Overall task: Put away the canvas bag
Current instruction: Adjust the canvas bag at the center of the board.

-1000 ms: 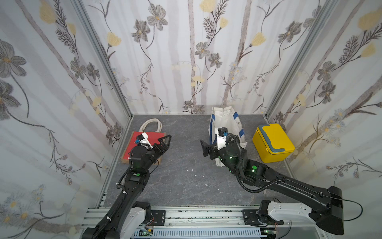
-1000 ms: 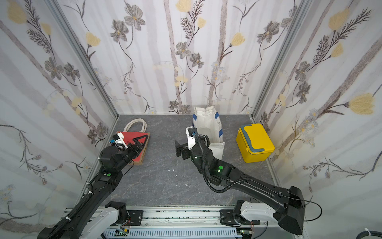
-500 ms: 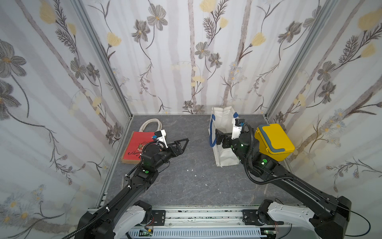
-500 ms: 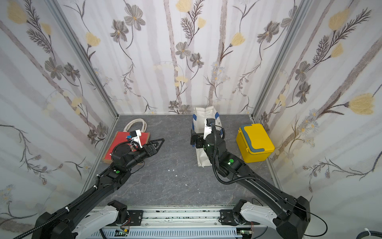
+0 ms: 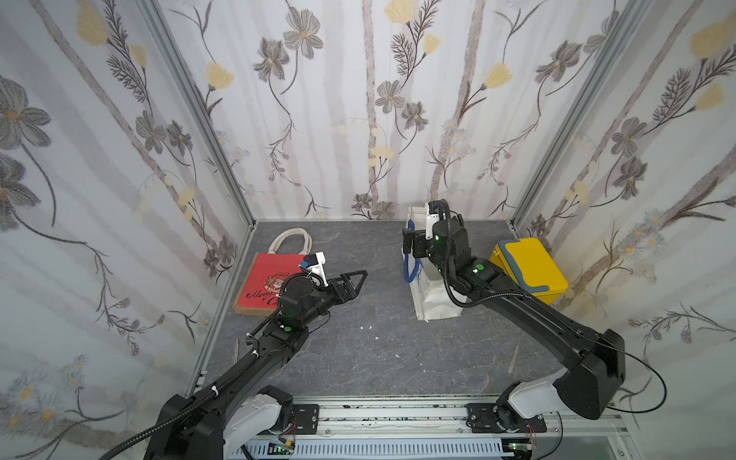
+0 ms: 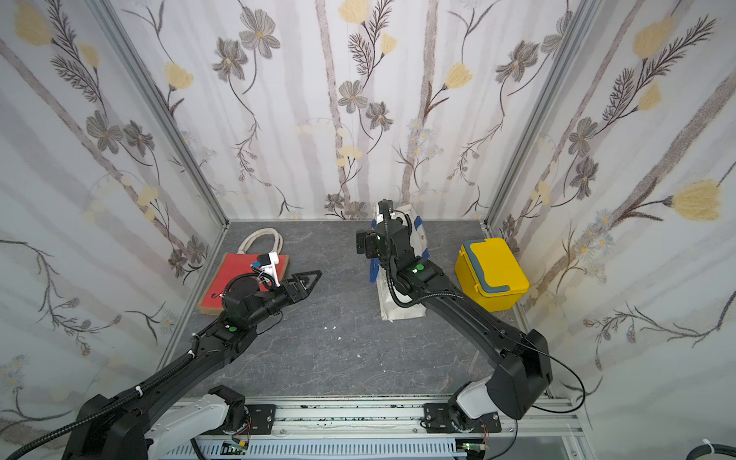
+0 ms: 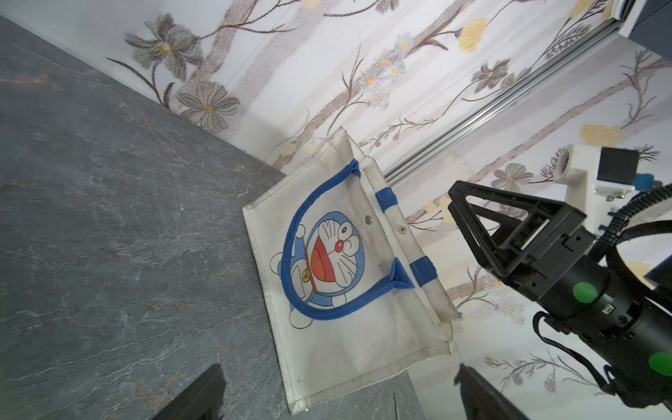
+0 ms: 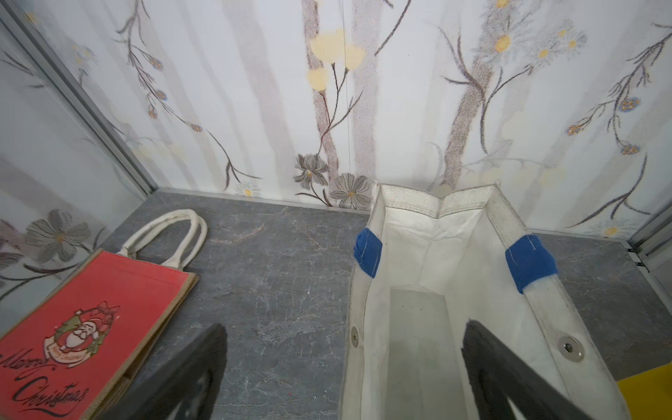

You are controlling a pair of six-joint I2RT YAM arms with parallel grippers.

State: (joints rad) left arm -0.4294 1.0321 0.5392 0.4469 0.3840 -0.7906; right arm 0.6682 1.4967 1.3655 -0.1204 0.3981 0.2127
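Red Christmas bag: flat on the grey counter, far left, handles toward the back wall.
Left claw: jaws spread, empty, hovering just beside the red bag.
White canvas bag: upright near the back wall, mouth open, blue handles.
Right claw: jaws spread, empty, above that open mouth.
Yellow box: lid closed, far right, near the white bag.

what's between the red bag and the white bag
Only the open left gripper, reaching out over bare table, as both top views show.
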